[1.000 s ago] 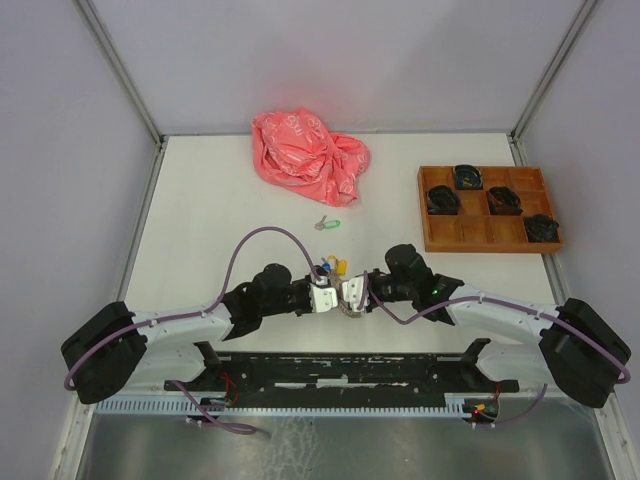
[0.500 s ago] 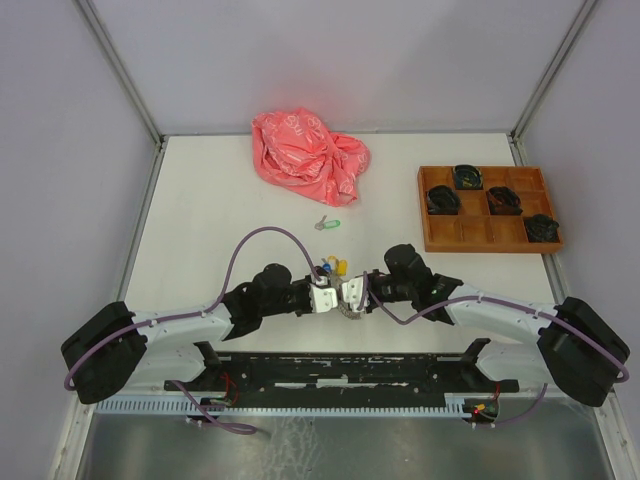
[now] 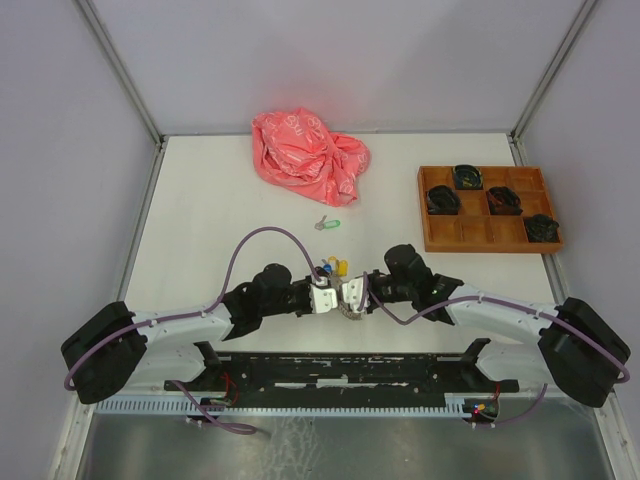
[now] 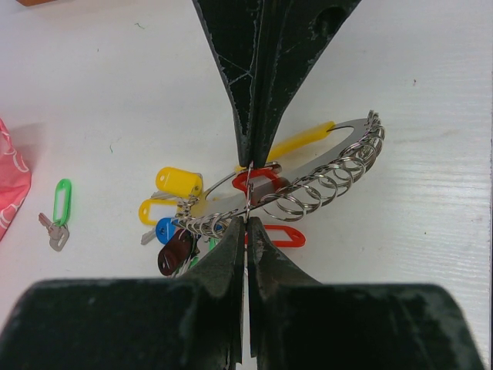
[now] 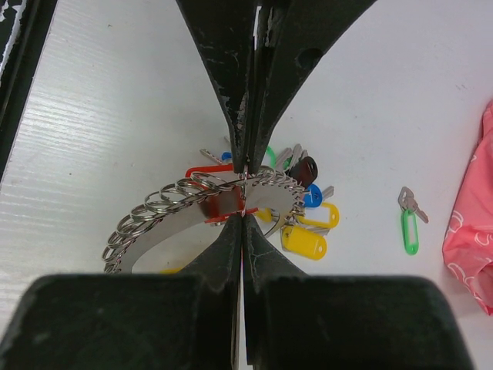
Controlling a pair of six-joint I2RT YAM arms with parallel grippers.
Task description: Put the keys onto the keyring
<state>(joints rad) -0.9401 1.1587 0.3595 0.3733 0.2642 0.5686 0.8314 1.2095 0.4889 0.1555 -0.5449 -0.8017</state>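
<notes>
Clamped tight, left gripper [image 4: 247,193] and right gripper [image 5: 243,191] brace a small thin keyring between them for threading; green-tagged key [image 4: 55,231] waits beyond.

From above I barely make out the keyring [image 3: 349,312] (tiny, half covered); the red tag [image 4: 281,237] has its key lost behind rings; the pink bag [image 5: 474,231] runs off-frame only in the wrist views.

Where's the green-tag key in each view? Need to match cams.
Top external: green key lies alone near mid-frame, just below the pink bag.
Left wrist: green key at far left, mid-height, just right of the bag at the frame edge.
Right wrist: green key at right, mid-height, just left of the bag.
Shared landmark: the pink bag, next to the key in all three views.
</notes>
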